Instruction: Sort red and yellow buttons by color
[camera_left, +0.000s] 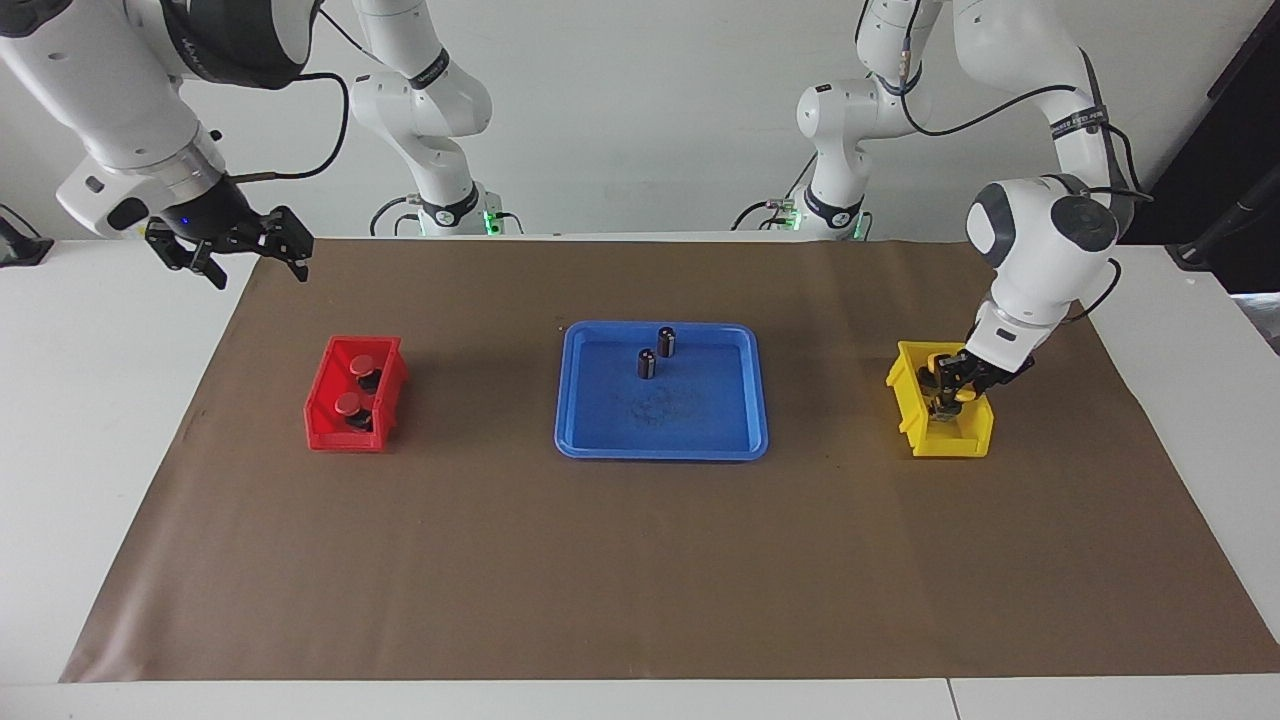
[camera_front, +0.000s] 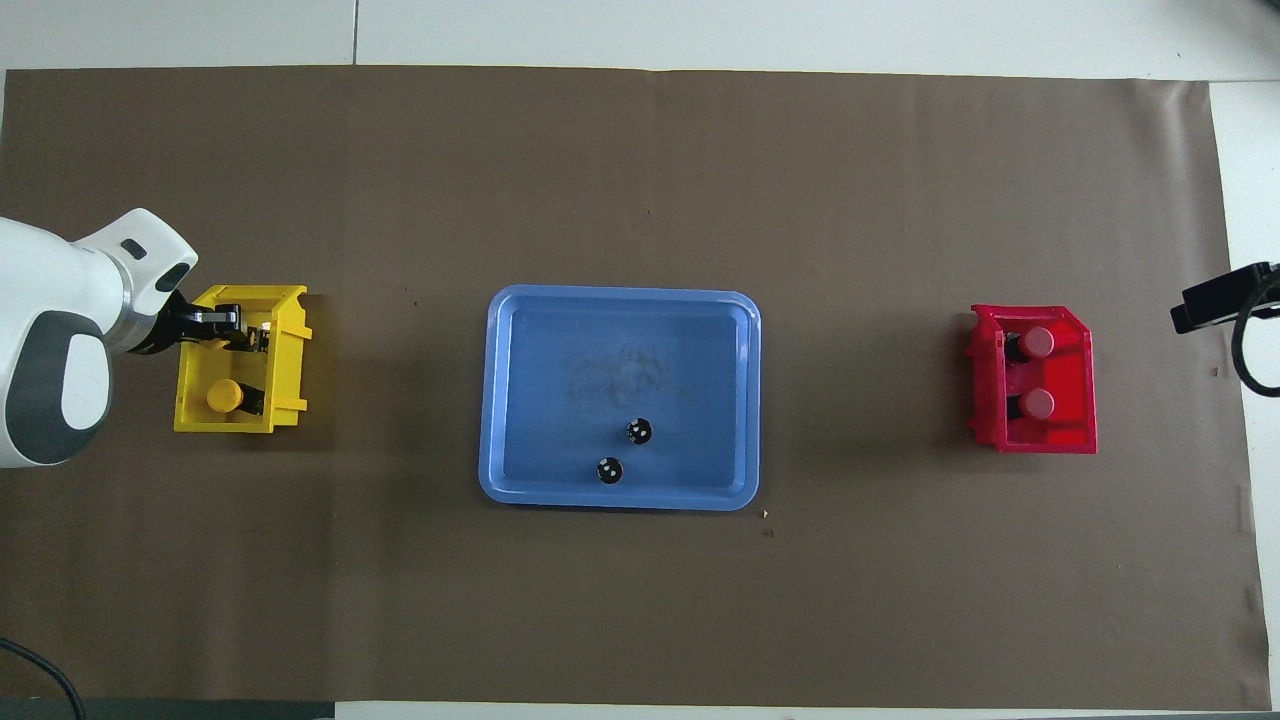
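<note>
Red bin (camera_front: 1070, 425) holds two red buttons (camera_front: 1037, 343); left pincer (camera_left: 950, 392) in yellow bin (camera_front: 285, 345).

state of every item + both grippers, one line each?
red bin: holds two red buttons, both resting inside.
yellow bin: one yellow button resting inside; a second not clearly visible under the gripper.
blue tray: two dark cylinders upright, apart.
left gripper: down in the yellow bin.
right gripper: raised, waiting, holding nothing.
</note>
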